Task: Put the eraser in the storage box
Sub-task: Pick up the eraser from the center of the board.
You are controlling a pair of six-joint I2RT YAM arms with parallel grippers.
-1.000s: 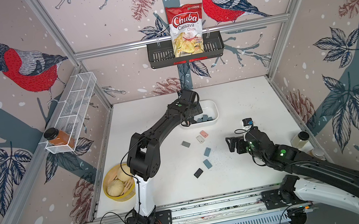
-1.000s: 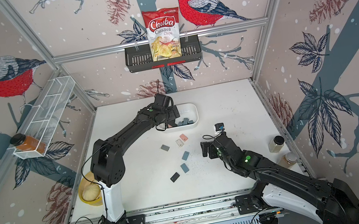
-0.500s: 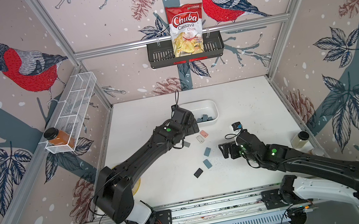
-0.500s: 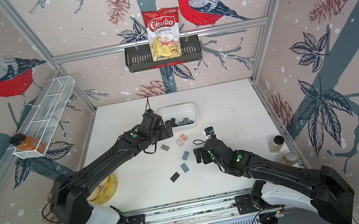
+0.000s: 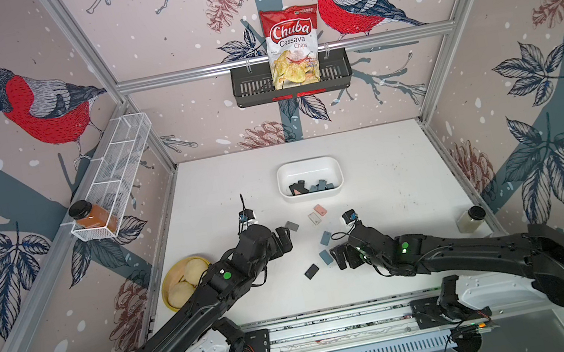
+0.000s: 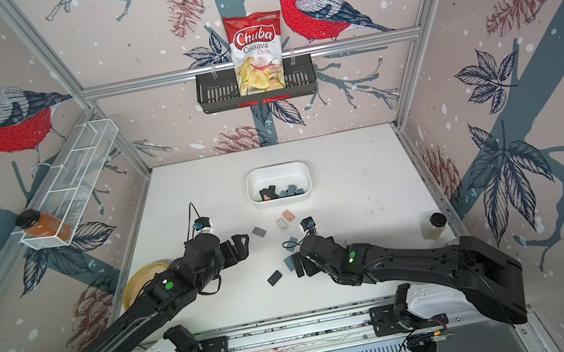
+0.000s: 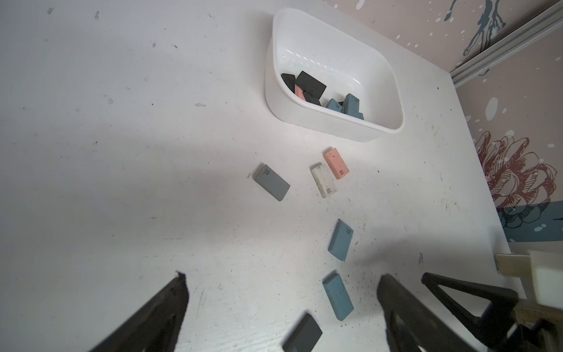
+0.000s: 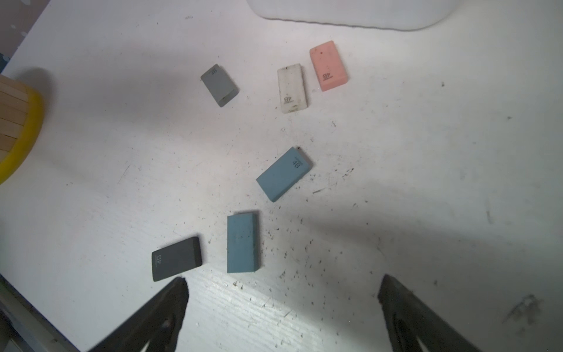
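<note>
1. Left tool (image 5: 284, 238) and right tool (image 5: 340, 258) both gape wide, empty.
2. Blue eraser (image 5: 325, 257) lies on counter (image 5: 388, 166), six o'clock of storage box (image 5: 313, 195).
3. Risk: wide jaws knocking the neighbouring black eraser (image 5: 311, 271).

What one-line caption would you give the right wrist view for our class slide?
Open right gripper hovers over the table, six loose erasers ahead and the storage box wall just beyond them.

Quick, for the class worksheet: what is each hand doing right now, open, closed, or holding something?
Left hand: open, holding nothing.
Right hand: open, holding nothing.
</note>
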